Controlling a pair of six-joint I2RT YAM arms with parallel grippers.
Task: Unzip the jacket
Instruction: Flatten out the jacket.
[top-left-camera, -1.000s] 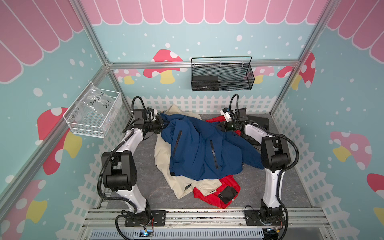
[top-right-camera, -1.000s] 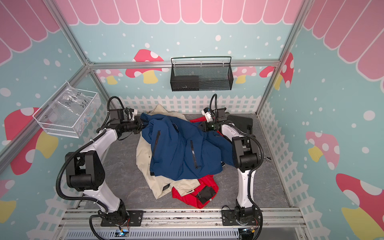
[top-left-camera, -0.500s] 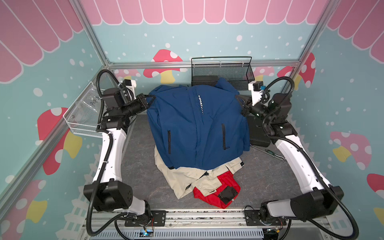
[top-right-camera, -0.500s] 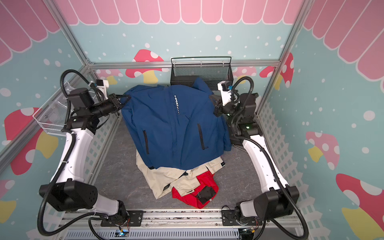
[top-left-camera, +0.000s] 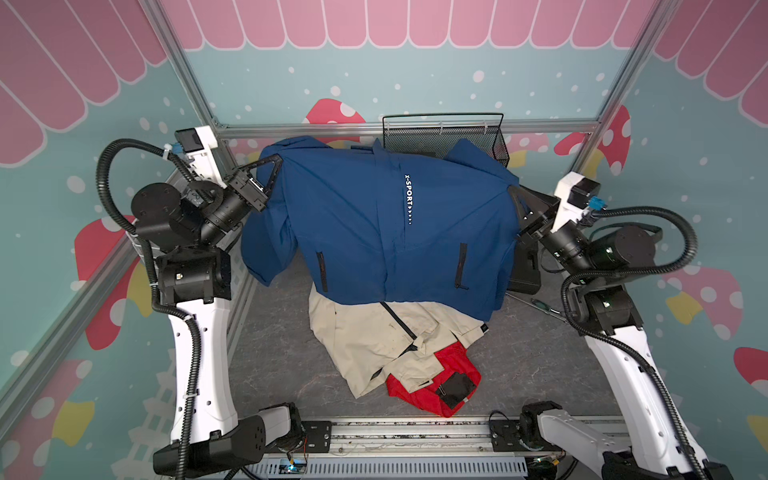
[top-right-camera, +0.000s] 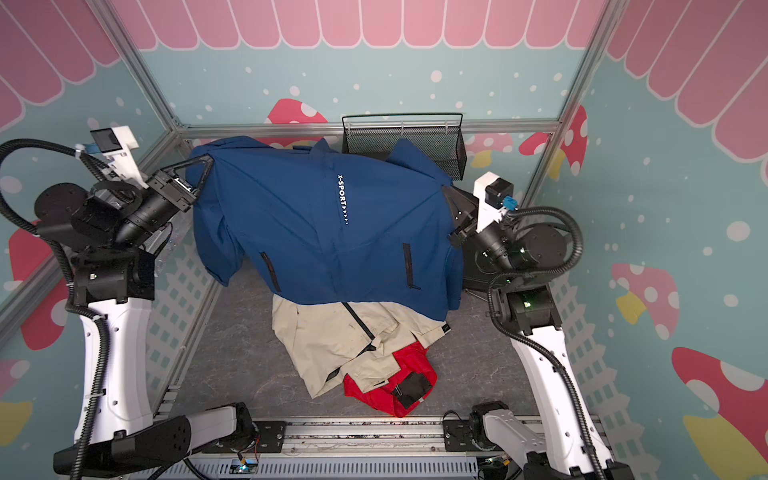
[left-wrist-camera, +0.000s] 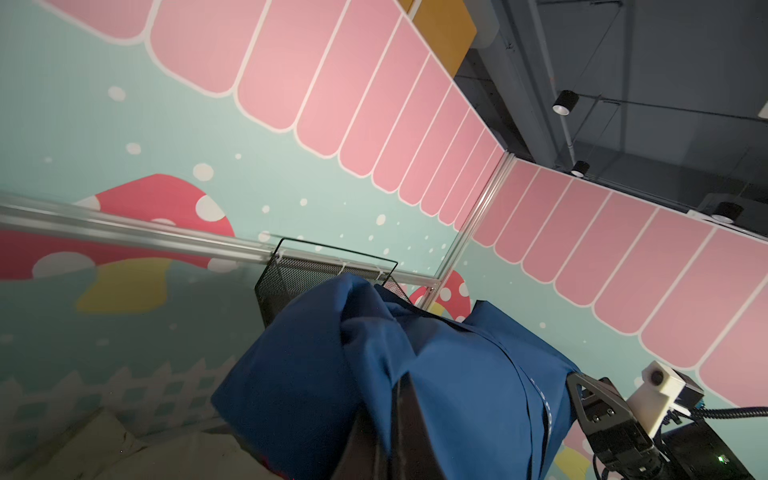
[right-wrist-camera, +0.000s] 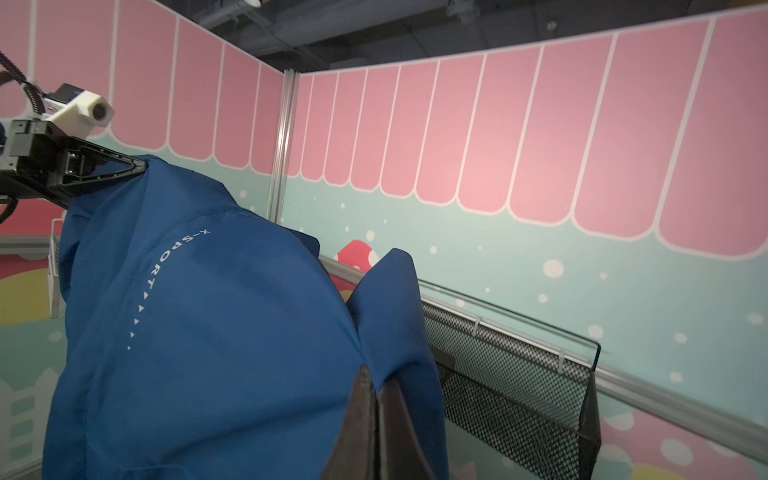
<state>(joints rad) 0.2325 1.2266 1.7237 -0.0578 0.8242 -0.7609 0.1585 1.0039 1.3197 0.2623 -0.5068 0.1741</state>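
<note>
Blue jacket (top-left-camera: 365, 232) covered the beige jacket's (top-left-camera: 365, 345) upper half! Red garment (top-left-camera: 428, 401) lay mostly buried beneath it. Wire basket's (top-left-camera: 440, 139) lower part sat behind blue fabric. Left gripper (top-left-camera: 279, 160) and right gripper (top-left-camera: 512, 190) tips were lost in folds.

Jacket (top-left-camera: 365, 232), dark blue, smooth shell fabric, with white "X-SPORT" lettering and a row of small triangles running down beside the centre front, and two dark vertical pocket zips low on the chest. Front panels joined along the centre line from collar to hem, so the zip appears closed. Pose: raised off the floor and spread wide by its two shoulders, front facing up in both top views, one sleeve hanging loose, hem overlapping a beige garment (top-left-camera: 365, 336).
</note>
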